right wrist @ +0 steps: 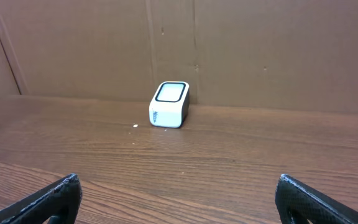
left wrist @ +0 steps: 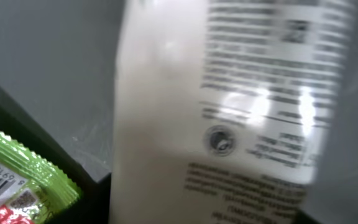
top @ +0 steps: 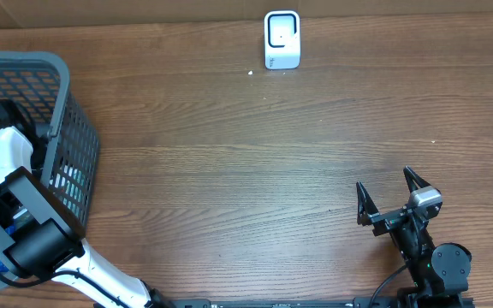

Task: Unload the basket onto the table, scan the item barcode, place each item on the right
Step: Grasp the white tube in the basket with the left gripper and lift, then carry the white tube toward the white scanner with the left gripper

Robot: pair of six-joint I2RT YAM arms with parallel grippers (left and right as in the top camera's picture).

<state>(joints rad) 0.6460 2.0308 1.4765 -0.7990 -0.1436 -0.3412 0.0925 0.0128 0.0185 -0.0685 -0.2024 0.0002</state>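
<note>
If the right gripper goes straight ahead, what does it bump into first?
Probably the white barcode scanner, almost straight ahead of the right gripper. It might just slip past.

The bench (top: 229,171) is matt, grained brown wood. The basket (top: 80,145) is grey plastic mesh. The scanner (top: 282,39) is smooth white plastic. The white bottle (left wrist: 160,124) looks glossy, and so does the crinkled green wrapper (left wrist: 36,171).
</note>
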